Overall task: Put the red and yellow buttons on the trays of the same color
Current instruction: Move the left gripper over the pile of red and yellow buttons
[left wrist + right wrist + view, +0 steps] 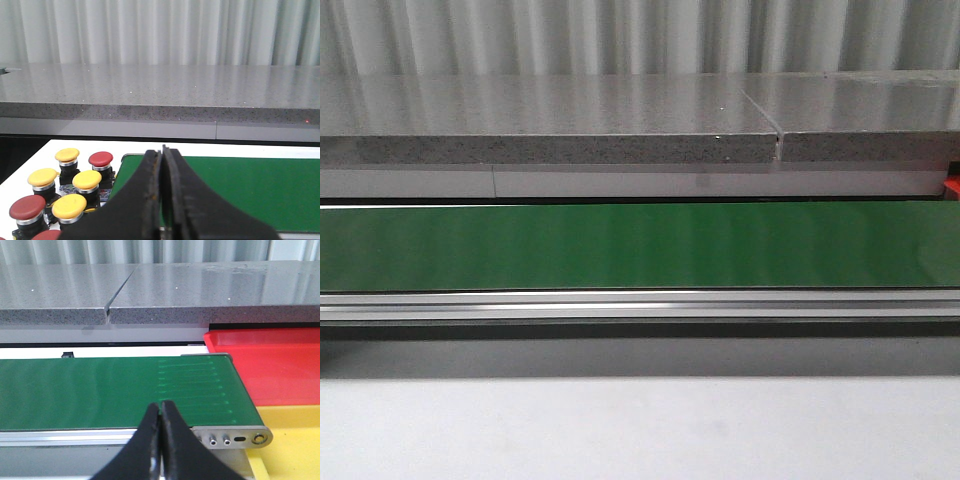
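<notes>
Both grippers closed and empty, nothing sorted yet.
Left gripper (pixel 162 200) should open over one button (pixel 69 206) in the lower-left cluster; right gripper (pixel 160 440) waits beside the belt (pixel 115 390), yellow tray (pixel 290 440) then red tray (pixel 270 365) at right.

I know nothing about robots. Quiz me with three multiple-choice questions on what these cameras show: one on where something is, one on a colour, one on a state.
1. Where are the red tray and yellow tray?
A. Beside the end of the green belt
B. On the grey stone shelf
C. Among the buttons

2. What colours are the buttons' caps?
A. Green and blue
B. Red and yellow
C. All black

3. How do the jaws of the left gripper stand?
A. Wide open
B. Closed on a button
C. Closed, holding nothing

Answers:
1. A: the right wrist view shows both trays next to the belt's end.
2. B: the left wrist view shows only red and yellow caps.
3. C: the jaws meet with nothing between them.
</notes>
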